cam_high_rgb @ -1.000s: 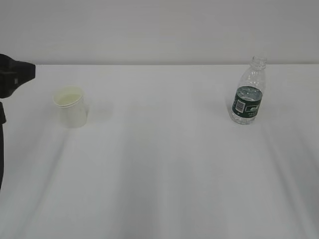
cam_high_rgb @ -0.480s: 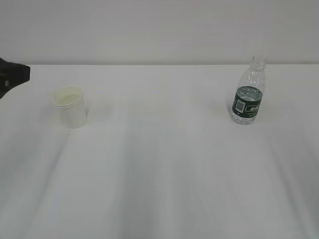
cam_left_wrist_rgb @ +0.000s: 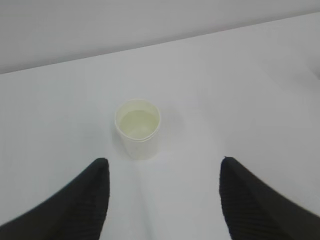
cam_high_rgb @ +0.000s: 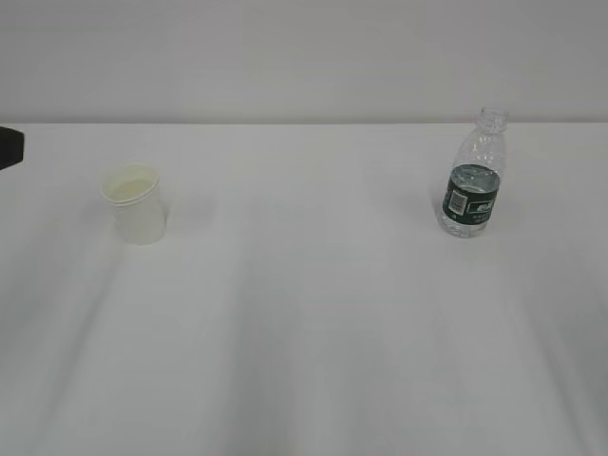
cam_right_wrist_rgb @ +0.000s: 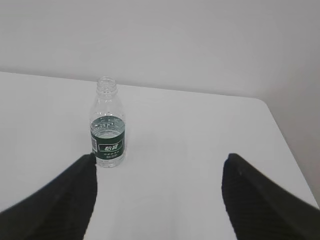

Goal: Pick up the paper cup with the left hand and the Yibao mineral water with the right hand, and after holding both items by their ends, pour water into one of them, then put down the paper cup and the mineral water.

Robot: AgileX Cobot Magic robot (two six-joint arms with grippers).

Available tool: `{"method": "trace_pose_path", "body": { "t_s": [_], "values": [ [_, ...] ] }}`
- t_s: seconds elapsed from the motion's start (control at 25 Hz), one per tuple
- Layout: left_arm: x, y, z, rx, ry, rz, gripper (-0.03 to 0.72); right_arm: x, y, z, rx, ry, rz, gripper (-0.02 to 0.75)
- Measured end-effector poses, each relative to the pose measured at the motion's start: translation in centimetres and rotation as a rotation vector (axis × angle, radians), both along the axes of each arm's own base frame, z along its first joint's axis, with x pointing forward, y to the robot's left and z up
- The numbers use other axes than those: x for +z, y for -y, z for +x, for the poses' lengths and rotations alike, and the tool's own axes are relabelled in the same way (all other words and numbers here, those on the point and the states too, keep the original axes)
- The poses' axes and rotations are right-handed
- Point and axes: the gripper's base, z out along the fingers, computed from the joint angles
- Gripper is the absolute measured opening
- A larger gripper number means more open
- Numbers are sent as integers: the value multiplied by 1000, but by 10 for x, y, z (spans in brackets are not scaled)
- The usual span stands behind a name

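The paper cup (cam_high_rgb: 137, 203) stands upright on the left of the white table, white with a pale cream inside; it also shows in the left wrist view (cam_left_wrist_rgb: 138, 128). The Yibao mineral water (cam_high_rgb: 472, 177) stands upright on the right, uncapped, with a dark green label; it shows in the right wrist view (cam_right_wrist_rgb: 107, 125). My left gripper (cam_left_wrist_rgb: 164, 172) is open and empty, short of the cup. My right gripper (cam_right_wrist_rgb: 159, 167) is open and empty, the bottle beyond its left finger. Only a black tip of the left arm (cam_high_rgb: 9, 147) shows in the exterior view. The right arm is out of that view.
The white table (cam_high_rgb: 313, 323) ends at a far edge against a pale wall. Its right edge and corner show in the right wrist view (cam_right_wrist_rgb: 280, 135).
The left arm has drawn back to the left, almost out of the exterior view. The cup and the bottle have not moved.
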Motion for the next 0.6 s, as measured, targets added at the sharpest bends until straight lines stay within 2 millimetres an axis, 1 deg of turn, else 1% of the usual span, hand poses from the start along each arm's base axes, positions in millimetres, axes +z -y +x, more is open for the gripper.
{"method": "trace_pose_path", "body": {
  "t_s": [0.6],
  "values": [
    [10, -10, -29, 18, -44, 2, 483, 0, 0, -13, -8, -12, 20, 589]
  ]
}}
